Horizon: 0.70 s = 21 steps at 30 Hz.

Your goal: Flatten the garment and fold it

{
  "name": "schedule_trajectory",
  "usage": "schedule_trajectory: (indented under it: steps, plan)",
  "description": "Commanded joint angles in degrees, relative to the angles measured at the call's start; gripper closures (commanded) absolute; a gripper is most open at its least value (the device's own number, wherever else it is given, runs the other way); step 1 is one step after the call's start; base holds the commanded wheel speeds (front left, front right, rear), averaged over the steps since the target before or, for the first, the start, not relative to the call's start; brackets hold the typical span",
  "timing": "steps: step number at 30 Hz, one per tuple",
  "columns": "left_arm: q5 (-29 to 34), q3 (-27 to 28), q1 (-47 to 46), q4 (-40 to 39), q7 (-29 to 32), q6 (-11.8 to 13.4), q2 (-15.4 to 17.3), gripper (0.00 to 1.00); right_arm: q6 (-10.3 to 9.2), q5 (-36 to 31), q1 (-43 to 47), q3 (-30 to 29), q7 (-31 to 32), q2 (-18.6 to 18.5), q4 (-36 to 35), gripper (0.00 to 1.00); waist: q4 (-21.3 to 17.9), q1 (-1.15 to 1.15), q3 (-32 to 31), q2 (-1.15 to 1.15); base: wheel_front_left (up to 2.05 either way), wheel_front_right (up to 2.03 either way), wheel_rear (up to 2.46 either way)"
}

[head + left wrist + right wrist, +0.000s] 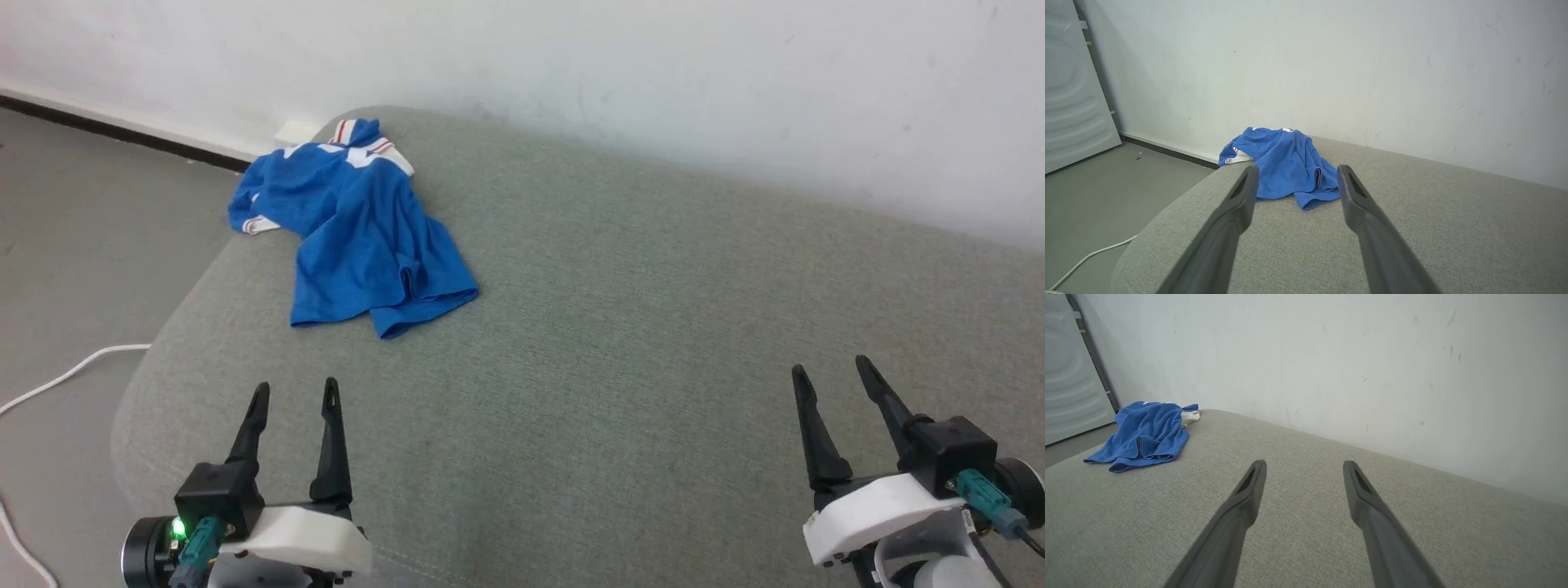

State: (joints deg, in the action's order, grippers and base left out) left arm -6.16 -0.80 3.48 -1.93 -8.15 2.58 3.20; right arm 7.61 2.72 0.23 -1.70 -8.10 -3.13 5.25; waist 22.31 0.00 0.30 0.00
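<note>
Royal-blue and bunched, the garment (359,237) lies in a heap at the far left corner of the fabric-covered cushion (637,343), close to its rounded edge. A white, red-striped sleeve (363,135) pokes out at the wall end, and the hem is doubled over on the near side. Nearer the robot, in line with the heap, the left gripper (295,384) hovers over the cushion, its two dark fingers spread apart with nothing between them. It points toward the shirt but is well short of it. Far across to the right, the right gripper (830,365) hangs likewise, fingers parted and empty, well apart from the cloth.

By my reading the task has not begun. Nothing is spread flat and no fold is made, so reaching, grasping, smoothing and folding all remain.

At the far left of the left wrist view, a pale ribbed panel (1069,102) stands against the wall. Beside the cushion lies a grey floor (73,245), where a white cable (57,380) curls. A dark skirting strip (122,135) runs along the foot of the scuffed white wall (694,73). The cushion itself is a grey-green weave, soft-looking, and butts against that wall.
</note>
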Motion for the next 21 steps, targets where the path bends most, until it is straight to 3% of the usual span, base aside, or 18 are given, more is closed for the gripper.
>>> schedule_trajectory:
  steps: [1, 21]
  plan:
    - [-0.4, -0.3, 0.8, 0.1, -0.6, 0.3, -0.2, 0.0, -0.07, 0.5, -0.6, 0.0, -0.6, 0.1, 0.4, 0.0, 0.9, 0.0, -0.2, 0.0, -0.04, -0.04, -0.04]
    - [-2.5, -1.2, 2.1, 0.0, -2.9, 1.6, -0.2, 0.0, -0.09, 0.5, -1.0, -0.4, -2.9, 0.2, 1.7, 0.0, 6.8, 0.0, 0.1, 0.0, -0.02, -0.02, -0.02]
